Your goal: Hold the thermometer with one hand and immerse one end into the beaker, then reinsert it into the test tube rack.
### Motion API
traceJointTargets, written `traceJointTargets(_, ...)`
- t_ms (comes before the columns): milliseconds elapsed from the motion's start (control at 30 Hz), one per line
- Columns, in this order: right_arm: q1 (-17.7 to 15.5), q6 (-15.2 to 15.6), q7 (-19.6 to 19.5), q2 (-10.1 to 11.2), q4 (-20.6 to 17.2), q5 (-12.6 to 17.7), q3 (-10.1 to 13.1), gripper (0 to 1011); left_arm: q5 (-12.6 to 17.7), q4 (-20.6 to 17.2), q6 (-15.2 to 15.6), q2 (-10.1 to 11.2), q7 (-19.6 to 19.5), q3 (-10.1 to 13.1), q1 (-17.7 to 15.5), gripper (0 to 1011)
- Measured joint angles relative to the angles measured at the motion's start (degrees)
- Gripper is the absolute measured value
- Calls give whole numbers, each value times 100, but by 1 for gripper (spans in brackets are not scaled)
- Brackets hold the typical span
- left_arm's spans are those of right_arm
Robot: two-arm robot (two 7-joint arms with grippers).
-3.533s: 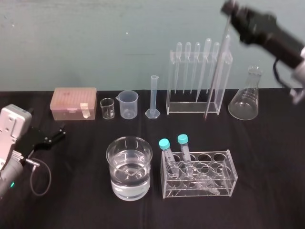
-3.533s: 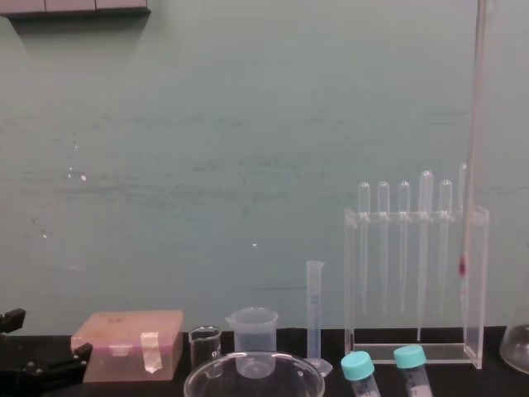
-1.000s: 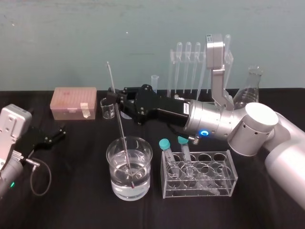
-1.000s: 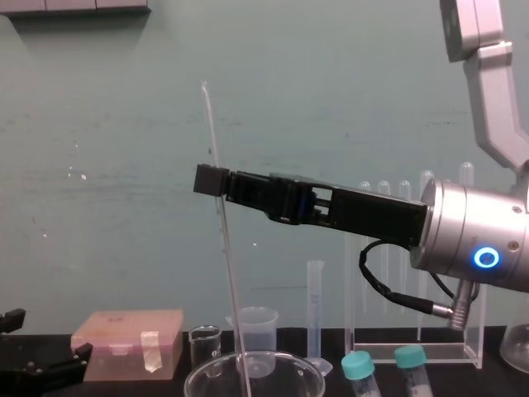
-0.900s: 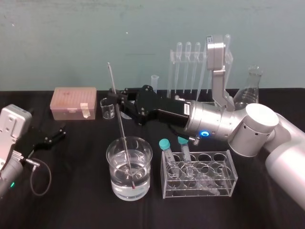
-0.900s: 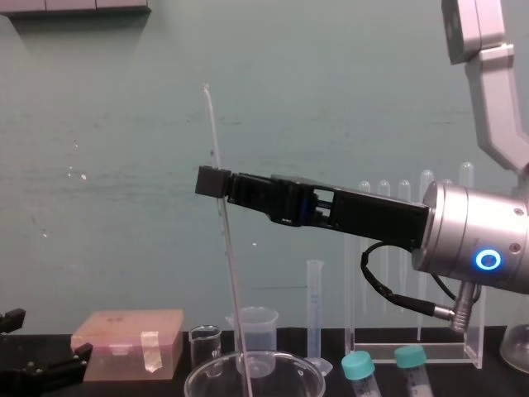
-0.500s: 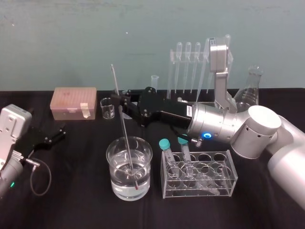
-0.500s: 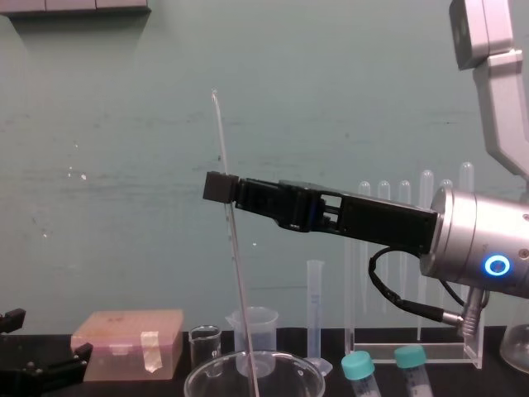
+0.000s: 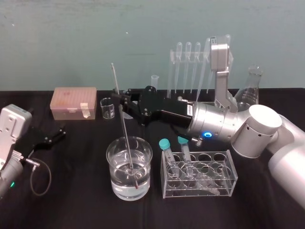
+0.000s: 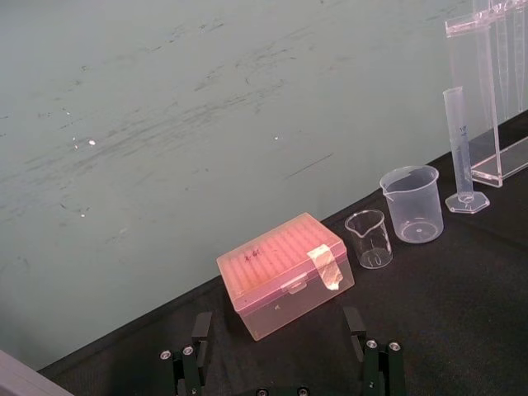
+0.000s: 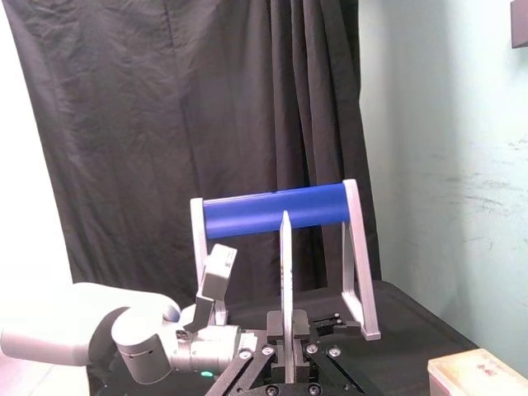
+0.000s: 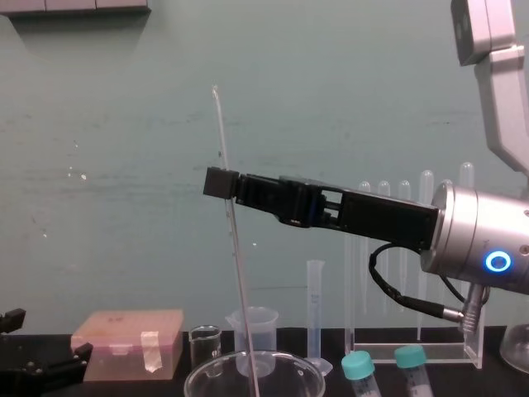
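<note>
Between the clamped fingers of our right gripper [image 9: 120, 102] we hold the thermometer [image 9: 126, 131], tilted slightly. Its top rises above the gripper, and its lower end, below it, sits in the water of the beaker [image 9: 110, 168]. Our left gripper [image 9: 53, 136] rests open, far left.

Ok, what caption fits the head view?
Right pincer holds the thermometer dipped in the water-filled beaker; left pincer lies parked.
</note>
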Motion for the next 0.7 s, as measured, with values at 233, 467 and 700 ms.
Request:
traceJointTargets(233, 5, 0, 1, 0, -10, 3, 5, 56, 0, 0, 0, 0, 0, 0, 0, 1008)
traceJointTargets(467, 16, 1, 19, 0, 9, 10, 5, 56, 0, 0, 0, 0, 0, 0, 0, 1008)
traceJointTargets(700, 38, 12, 41, -4, 45, 20, 1, 56, 0, 0, 0, 0, 0, 0, 0, 1008)
